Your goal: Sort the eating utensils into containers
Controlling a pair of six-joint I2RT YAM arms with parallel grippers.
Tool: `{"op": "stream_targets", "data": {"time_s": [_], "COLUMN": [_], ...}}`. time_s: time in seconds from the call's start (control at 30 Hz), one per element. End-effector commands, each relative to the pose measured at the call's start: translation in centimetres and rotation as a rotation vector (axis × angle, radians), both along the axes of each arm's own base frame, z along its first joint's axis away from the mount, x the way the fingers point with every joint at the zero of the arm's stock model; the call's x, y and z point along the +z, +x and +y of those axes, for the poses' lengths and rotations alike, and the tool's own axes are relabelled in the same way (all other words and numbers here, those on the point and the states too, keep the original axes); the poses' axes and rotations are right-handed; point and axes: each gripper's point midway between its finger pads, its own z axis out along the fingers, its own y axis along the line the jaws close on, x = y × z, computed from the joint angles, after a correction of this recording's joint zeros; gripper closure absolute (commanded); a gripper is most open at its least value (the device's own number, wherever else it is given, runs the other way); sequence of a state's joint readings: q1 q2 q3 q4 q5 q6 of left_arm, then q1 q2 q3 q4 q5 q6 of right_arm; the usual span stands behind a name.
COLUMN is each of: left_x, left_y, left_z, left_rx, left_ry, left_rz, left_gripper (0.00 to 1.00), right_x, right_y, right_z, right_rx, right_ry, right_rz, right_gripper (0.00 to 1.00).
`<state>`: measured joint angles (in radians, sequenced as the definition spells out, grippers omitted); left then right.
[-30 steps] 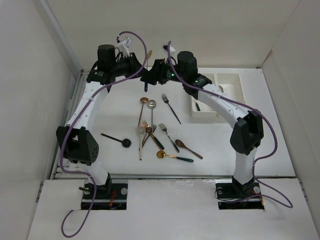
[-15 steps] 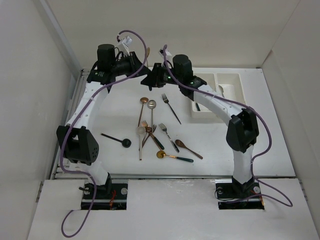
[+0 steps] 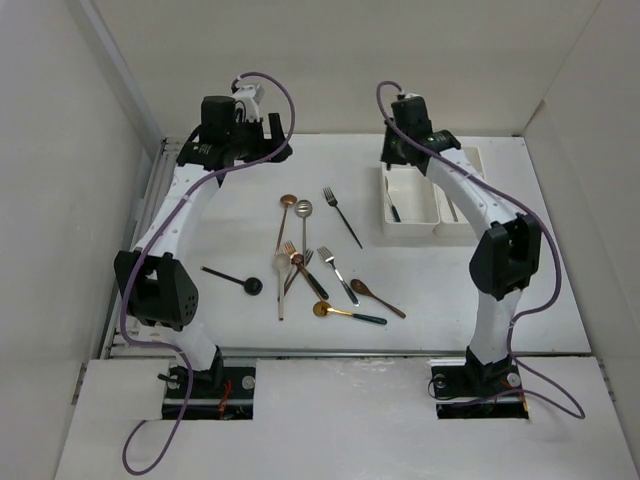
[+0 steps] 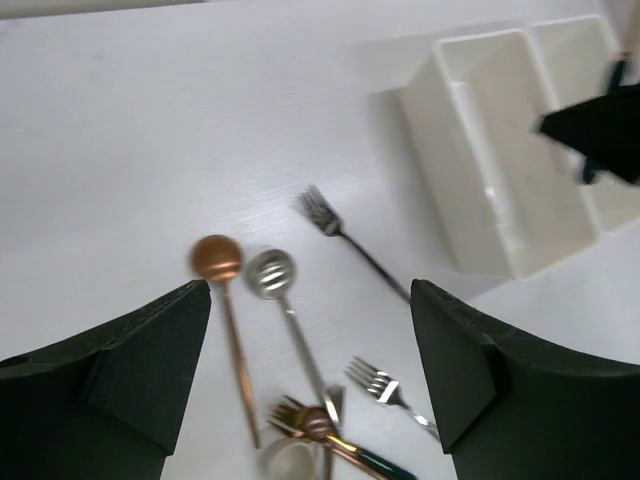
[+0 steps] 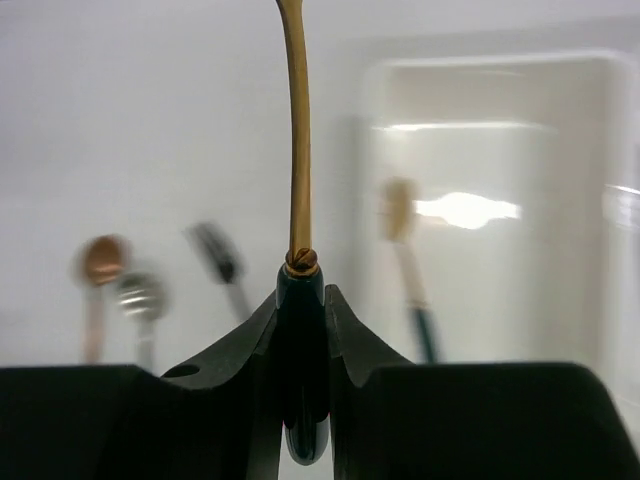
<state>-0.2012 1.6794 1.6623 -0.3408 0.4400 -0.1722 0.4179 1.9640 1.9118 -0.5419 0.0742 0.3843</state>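
My right gripper (image 5: 302, 300) is shut on the dark green handle of a gold utensil (image 5: 297, 130), whose shaft points away from the camera; its head is out of frame. In the top view the right gripper (image 3: 393, 152) hangs at the far end of the two joined white containers (image 3: 418, 228). One dark-handled utensil (image 5: 405, 250) lies in the left container (image 5: 500, 320). My left gripper (image 4: 310, 300) is open and holds nothing, high over the loose utensils: a copper spoon (image 4: 215, 258), a slotted silver spoon (image 4: 270, 273) and a fork (image 4: 330, 220). From above, the left gripper (image 3: 274, 140) sits at the table's back left.
More utensils lie mid-table: a black spoon (image 3: 235, 278), a brown spoon (image 3: 376, 297), a gold spoon with a green handle (image 3: 345, 313) and a crossed pile of forks and spoons (image 3: 295, 262). White walls enclose the table.
The gold utensil passed from the left gripper to the right one. The left jaws opened; the right arm swung right with it, from mid-table to over the containers.
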Motion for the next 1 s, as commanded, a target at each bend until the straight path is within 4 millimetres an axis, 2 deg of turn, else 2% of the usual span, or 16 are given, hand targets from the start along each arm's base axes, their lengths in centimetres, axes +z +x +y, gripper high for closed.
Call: {"op": "stream_targets", "data": {"time_s": [0.0,0.07,0.13,0.17,0.2,0.3,0.47,0.53,0.57,0.6,0.67,0.73,0.83,0.97], "left_x": [-1.7,-3.9,-6.5,-7.1,-9.2,-11.5,-16.1,-16.9,-18.1,-18.8,-20.5,-21.2,-22.6,-23.9], "left_y": [1.0,0.7,0.2,-0.1,-0.4,-0.6,-1.2,-1.1,-1.2,-1.3,-1.1,-0.5,0.5,1.1], "left_z": [4.4,4.7,4.9,4.9,4.5,4.3,3.2,2.7,2.2,2.2,1.9,1.9,1.6,1.1], "left_rx": [0.130,0.128,0.115,0.113,0.095,0.076,0.013,0.007,-0.010,-0.013,-0.020,-0.006,-0.001,0.000], "left_ry": [0.235,0.289,0.335,0.340,0.353,0.385,0.435,0.445,0.454,0.458,0.477,0.482,0.506,0.542], "left_rz": [-0.045,-0.010,0.035,0.050,0.093,0.141,0.216,0.222,0.245,0.260,0.290,0.302,0.315,0.334], "left_gripper": [0.22,0.25,0.27,0.28,0.29,0.31,0.36,0.38,0.39,0.40,0.41,0.45,0.51,0.61], "right_x": [-4.9,-6.8,-9.5,-10.9,-11.5,-14.3,-15.4,-16.1,-16.7,-16.8,-16.8,-17.1,-15.5,-12.9], "right_y": [-1.8,-2.3,-2.9,-2.8,-2.5,-2.0,-0.7,-1.0,-1.2,-1.2,-1.2,-1.5,-1.3,-1.4], "right_z": [-11.3,-13.4,-15.1,-15.1,-15.4,-15.4,-14.5,-14.6,-14.7,-14.5,-14.5,-14.6,-14.5,-14.5], "right_rx": [-0.273,-0.309,-0.324,-0.319,-0.320,-0.283,-0.257,-0.253,-0.249,-0.242,-0.242,-0.240,-0.246,-0.256], "right_ry": [-0.421,-0.491,-0.544,-0.557,-0.541,-0.544,-0.531,-0.542,-0.550,-0.542,-0.542,-0.546,-0.532,-0.511], "right_rz": [0.169,0.215,0.279,0.302,0.311,0.350,0.356,0.378,0.396,0.398,0.398,0.406,0.376,0.331], "right_gripper": [1.00,1.00,1.00,1.00,1.00,1.00,1.00,0.86,0.76,0.76,0.66,0.56,0.47,0.43]}}
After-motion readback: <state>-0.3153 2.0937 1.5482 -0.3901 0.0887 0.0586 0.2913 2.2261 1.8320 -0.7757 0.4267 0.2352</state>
